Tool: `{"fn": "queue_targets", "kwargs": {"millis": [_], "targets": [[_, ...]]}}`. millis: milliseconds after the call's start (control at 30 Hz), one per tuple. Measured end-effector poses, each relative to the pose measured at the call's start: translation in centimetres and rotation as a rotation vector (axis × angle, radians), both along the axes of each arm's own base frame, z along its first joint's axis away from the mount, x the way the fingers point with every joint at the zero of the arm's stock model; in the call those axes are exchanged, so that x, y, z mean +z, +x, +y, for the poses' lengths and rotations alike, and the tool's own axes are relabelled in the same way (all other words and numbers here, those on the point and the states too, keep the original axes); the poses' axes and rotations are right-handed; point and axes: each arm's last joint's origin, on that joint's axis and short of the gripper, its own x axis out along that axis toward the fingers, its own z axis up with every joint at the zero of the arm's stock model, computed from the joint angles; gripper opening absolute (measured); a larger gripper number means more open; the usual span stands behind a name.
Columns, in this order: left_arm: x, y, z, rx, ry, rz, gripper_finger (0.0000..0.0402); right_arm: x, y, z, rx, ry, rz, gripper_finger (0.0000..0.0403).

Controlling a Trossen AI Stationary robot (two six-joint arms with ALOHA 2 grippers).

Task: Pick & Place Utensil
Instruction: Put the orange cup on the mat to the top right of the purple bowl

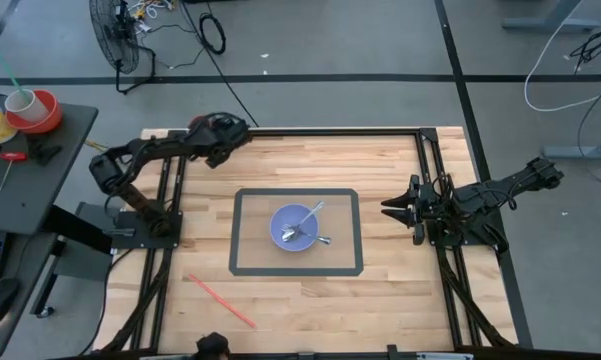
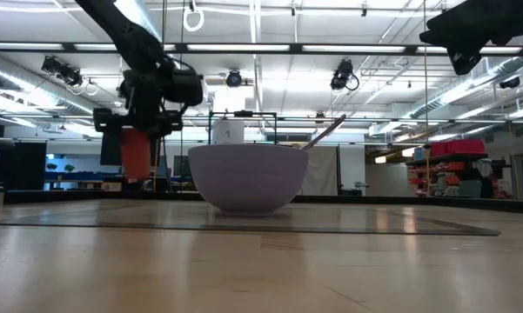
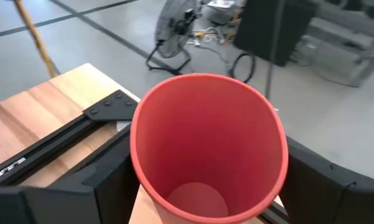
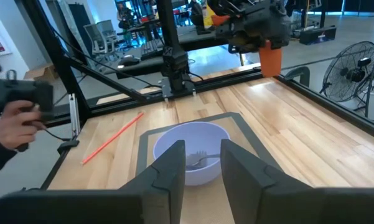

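**One bowl, two utensils, one cup in a raised hand**

One pale blue bowl (image 1: 298,226) at the centre of the dark-framed mat (image 1: 242,232) on the table (image 1: 380,165). Two metal utensils (image 1: 308,228) inside the bowl, one handle leaning over the far rim. One red straw (image 1: 222,302) flat on the near left boards. One orange-red cup (image 3: 208,149), upright with mouth up, clamped in the left hand (image 1: 218,134), raised above the far left corner of the table. Right hand (image 1: 392,205) at the right edge, level, pointing at the bowl, fingers (image 4: 171,171) slightly apart, holding nothing. One person's hand (image 4: 15,124) on a dark device beyond the table.
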Motion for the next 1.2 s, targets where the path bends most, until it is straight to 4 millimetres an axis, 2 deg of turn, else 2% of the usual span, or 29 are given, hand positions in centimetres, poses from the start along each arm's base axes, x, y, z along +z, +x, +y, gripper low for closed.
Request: {"fn": "queue_targets", "kwargs": {"millis": [333,700,900,1100,1200], "targets": [[2.2,2.0,-5.7,-0.198,0.050,0.030,0.0319,0.0,0.0,0.0,0.000,0.001,-0.001,0.0105],[2.9,4.5,-13.0,-0.495,0.108,0.087,0.0319,0.0,0.0,0.0,0.000,0.001,-0.002,0.0105],[3.4,6.0,-16.7,-0.639,0.210,0.085,0.0319,0.0,0.0,0.0,0.000,0.001,-0.002,0.0105],[3.8,6.9,-19.2,-0.779,0.224,0.153,0.0319,0.0,0.0,0.0,0.000,0.001,-0.001,0.0105],[3.9,7.1,-19.8,-0.807,0.225,0.125,0.0319,0.0,0.0,0.0,0.000,0.001,-0.001,0.0105]]}}
